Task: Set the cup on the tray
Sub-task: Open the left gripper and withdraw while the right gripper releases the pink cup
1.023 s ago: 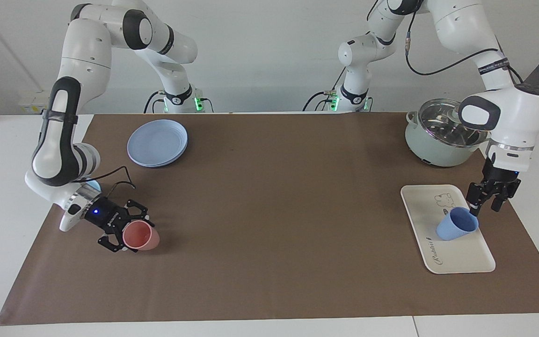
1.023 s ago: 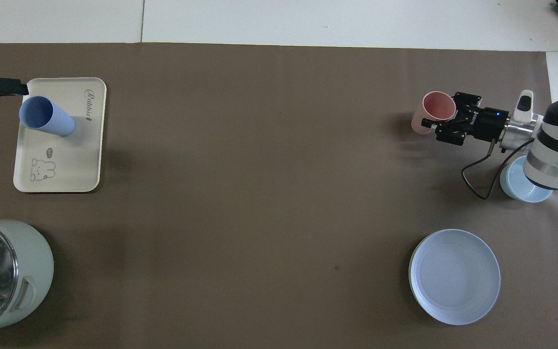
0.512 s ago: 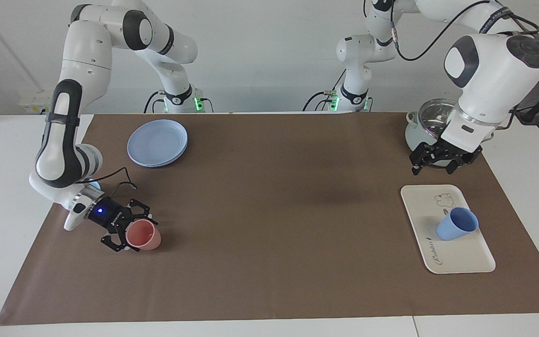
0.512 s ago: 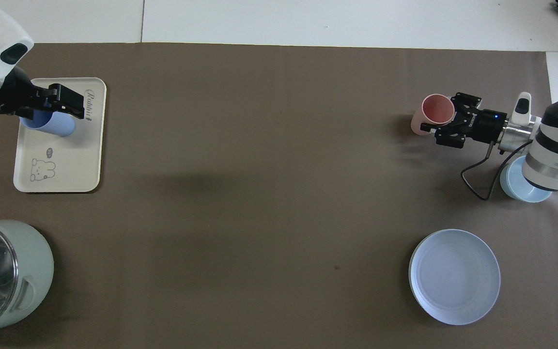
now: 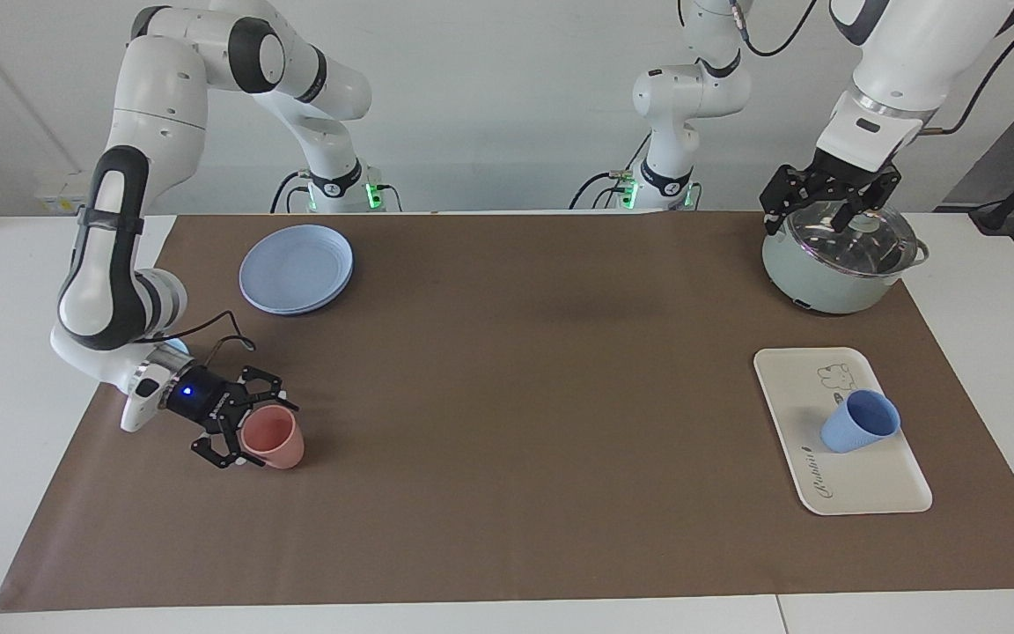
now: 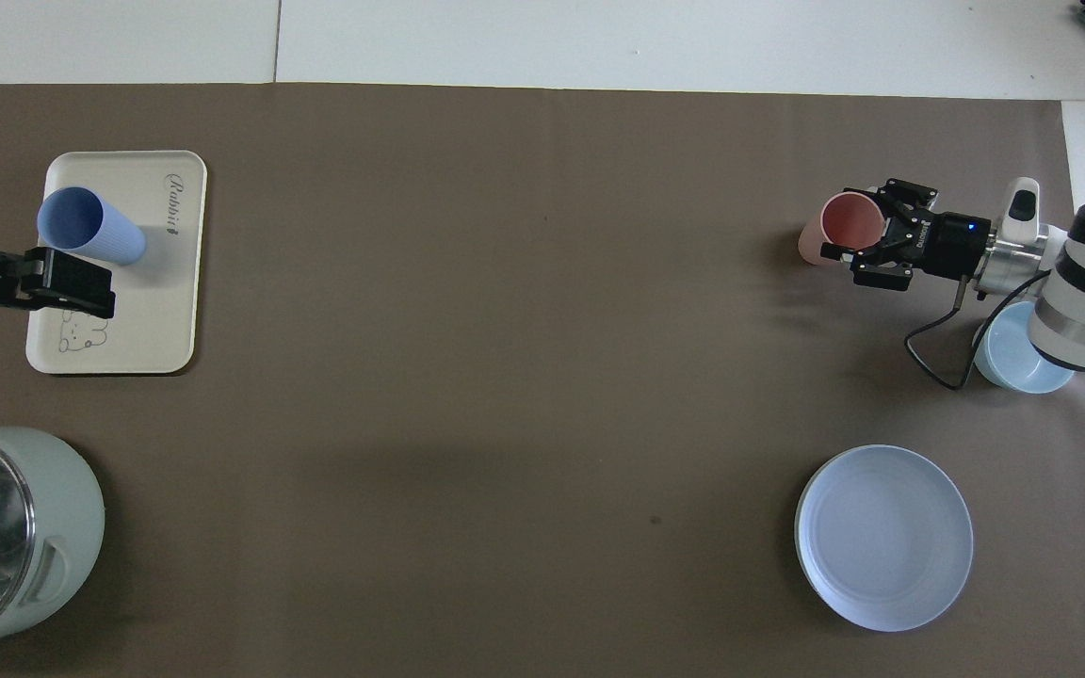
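From the facing camera, my left gripper [image 5: 811, 210] hangs high in front of the lidded pot [image 5: 840, 260], fingers spread and holding nothing. The cup [image 5: 859, 421] stands on the tray [image 5: 859, 489], well apart from that gripper. My right gripper [image 5: 253, 429] sits low at the right arm's end of the table, fingers spread around the pink cup [image 5: 273, 438].

From overhead, the cup [image 6: 90, 226] stands on the tray [image 6: 166, 330], near its lettered end. My left gripper [image 6: 76, 282] shows over the tray's drawing, beside the cup. My right gripper [image 6: 858, 247] brackets the pink cup [image 6: 839, 231]
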Controlling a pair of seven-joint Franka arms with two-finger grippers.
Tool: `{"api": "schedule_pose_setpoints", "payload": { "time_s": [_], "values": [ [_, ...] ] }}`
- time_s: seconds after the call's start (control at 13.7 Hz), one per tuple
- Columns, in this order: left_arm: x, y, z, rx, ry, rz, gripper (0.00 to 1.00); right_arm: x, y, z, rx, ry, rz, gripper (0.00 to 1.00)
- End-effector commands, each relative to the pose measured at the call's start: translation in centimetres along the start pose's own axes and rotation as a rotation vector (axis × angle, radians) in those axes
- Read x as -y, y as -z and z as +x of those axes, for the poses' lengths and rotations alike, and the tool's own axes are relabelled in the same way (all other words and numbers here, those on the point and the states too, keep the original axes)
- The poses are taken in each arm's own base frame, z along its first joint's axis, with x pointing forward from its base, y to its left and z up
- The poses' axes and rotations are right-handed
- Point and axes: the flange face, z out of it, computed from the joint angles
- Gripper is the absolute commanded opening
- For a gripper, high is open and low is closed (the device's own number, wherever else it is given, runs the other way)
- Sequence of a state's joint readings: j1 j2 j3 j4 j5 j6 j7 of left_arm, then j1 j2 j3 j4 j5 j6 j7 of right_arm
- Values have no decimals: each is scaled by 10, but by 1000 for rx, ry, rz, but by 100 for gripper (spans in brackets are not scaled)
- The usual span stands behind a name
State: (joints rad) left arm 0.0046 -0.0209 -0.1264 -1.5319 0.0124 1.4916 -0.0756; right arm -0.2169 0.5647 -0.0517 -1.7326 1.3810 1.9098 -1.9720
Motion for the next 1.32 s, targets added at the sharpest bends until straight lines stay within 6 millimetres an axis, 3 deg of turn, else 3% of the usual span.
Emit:
{"api": "schedule_pose_setpoints", "payload": {
  "time_s": [0.0,0.15,0.37,0.58,0.88,1.1,1.24],
  "values": [
    [10,-7,-7,-20,19,15,100,6,13,17,-32,35,-1,100],
    [14,-5,-3,-50,22,14,100,10,18,36,-32,36,-8,100],
    [29,-7,0,-60,14,14,100,31,34,95,45,10,-34,100],
    [32,-11,3,-71,6,14,100,65,46,159,125,-64,-58,100],
    [33,-24,-4,-32,12,16,100,101,48,220,285,-161,-189,100],
    [31,-27,-10,-28,12,19,100,128,45,251,504,-230,-403,100],
    [31,-27,-10,-26,13,19,100,134,52,258,589,-305,-530,100]
  ]
}}
